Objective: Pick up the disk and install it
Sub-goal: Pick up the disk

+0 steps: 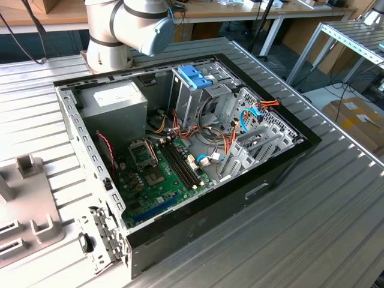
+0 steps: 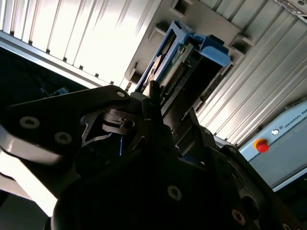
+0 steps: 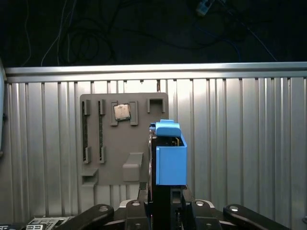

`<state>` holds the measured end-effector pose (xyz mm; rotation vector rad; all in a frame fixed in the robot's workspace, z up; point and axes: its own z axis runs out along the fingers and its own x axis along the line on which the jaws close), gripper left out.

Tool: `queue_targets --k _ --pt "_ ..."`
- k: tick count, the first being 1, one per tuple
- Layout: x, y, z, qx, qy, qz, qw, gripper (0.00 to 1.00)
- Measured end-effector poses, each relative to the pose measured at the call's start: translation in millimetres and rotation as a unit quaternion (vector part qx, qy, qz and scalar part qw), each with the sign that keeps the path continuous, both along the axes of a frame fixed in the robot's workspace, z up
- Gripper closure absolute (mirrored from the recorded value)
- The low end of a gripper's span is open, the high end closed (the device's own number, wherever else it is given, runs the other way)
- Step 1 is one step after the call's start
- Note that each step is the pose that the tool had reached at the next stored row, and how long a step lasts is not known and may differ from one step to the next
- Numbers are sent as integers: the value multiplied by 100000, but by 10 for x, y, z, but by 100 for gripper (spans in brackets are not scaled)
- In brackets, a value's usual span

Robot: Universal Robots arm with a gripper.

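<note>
1. In both wrist views the tool (image 3: pixel 163 197) (image 2: pixel 169 109) pinches the disk (image 3: pixel 171 158) (image 2: pixel 188 60), away from the bench (image 3: pixel 240 143).
2. The first wrist view shows a grey holder (image 3: pixel 112 158) lying on the bench behind the disk.
3. The exterior view shows the open computer case (image 1: pixel 264 180).

Open computer case (image 1: pixel 240 198) lies on its side on ribbed aluminium table (image 1: pixel 312 228). Inside it: green motherboard (image 1: pixel 159 180); grey power supply (image 1: pixel 114 102) with white sticker in corner nearest the exterior view's left; metal drive cage (image 1: pixel 195 78) with blue plastic top, upright beside it; orange cables (image 1: pixel 228 141) running across the middle. Grey fixture plate (image 3: pixel 124 143) flat on the table, with a processor chip (image 3: pixel 121 112) seated in one recess. Red button (image 2: pixel 261 145) on a pale housing. Cardboard box (image 1: pixel 357 117) on the floor.
</note>
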<state>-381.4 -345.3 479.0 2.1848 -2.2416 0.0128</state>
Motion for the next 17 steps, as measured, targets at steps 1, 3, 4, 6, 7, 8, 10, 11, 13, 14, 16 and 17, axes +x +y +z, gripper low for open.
queue_targets --k 1,3,4,6,7,8,10,11,13,14,16,17 --pt "1 0 -1 3 -7 2 100000 65" --pt "2 0 0 0 -2 1 100000 65" --pt "9 0 0 1 -3 6 100000 65" --pt "19 0 0 -1 1 5 100000 65" --pt "30 0 0 0 -1 6 100000 65" --pt "37 0 0 -1 0 3 100000 65" --pt "55 0 0 -1 -3 4 100000 65" --pt "57 0 0 2 -3 0 100000 65" --pt "59 0 0 -1 0 2 100000 65" --pt "59 0 0 1 -1 2 100000 65" --pt "73 0 0 1 -4 6 100000 65" --pt "80 0 0 -1 -2 6 100000 65"
